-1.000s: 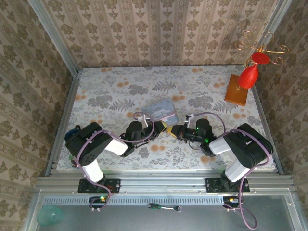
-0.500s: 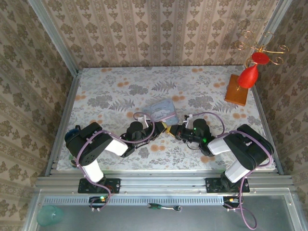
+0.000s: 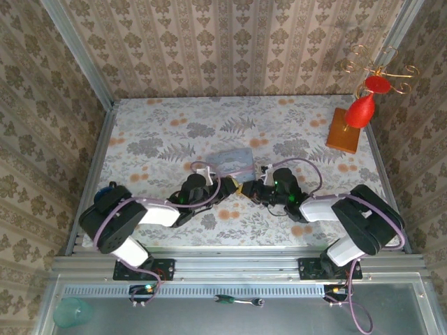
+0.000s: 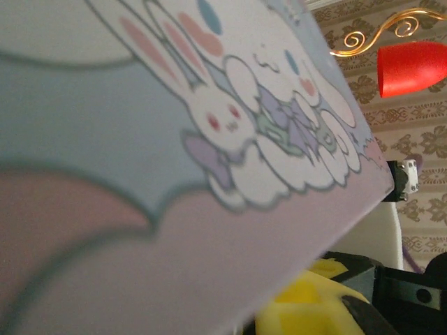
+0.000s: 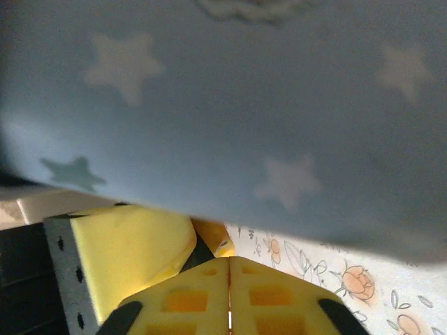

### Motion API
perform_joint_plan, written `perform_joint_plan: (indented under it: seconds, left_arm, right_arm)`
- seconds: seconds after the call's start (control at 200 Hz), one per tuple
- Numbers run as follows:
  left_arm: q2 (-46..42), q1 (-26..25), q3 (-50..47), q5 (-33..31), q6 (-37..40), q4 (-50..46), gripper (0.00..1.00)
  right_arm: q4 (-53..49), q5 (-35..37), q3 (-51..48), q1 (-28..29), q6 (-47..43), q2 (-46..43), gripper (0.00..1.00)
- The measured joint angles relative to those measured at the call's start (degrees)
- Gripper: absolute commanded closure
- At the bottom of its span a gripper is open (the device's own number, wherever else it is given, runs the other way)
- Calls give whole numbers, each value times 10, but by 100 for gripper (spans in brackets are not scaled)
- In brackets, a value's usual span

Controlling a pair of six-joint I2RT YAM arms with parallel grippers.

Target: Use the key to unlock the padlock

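As tin looms near, right jaws part.

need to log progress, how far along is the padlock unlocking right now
Done: nothing I can confirm. In hand: the left gripper and right gripper meet tip to tip on the near side of the tin, the right's pads slightly apart; whatever sits between them is hidden. Still to do, likely: turning the key and freeing the padlock's shackle.
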Motion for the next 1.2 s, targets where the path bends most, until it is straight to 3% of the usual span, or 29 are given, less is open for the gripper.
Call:
perform_joint_plan:
  seconds: [0.09,0.215,0.395,0.61,0.745,0.875,1.07,1.2]
  left_arm:
    - [-48,3,2,0,31,-72,90]
    - [-109,12,4,-8,80,-181,90]
    - [-177,26,4,-38,126,-303,90]
    - [-201,29,4,-55,144,-361,90]
    - [-180,29,4,-54,150,-367,91]
    - [-159,23,4,-57,149,-353,91]
    - [-151,-1,4,-63,146,-338,91]
    - [-143,-12,4,-63,144,-326,91]
  right_arm:
    - [-62,-1,16,6,-37,-22,59]
    - [-139,5,34,11,-85,-61,51]
    - [-230,42,43,22,-156,-123,48]
    - [-289,105,43,76,-233,-172,48]
    - [-268,180,21,140,-293,-213,48]
    - [-181,233,-54,196,-349,-226,43]
    - [-107,317,-105,283,-455,-188,42]
    - [-47,358,-98,305,-512,-145,43]
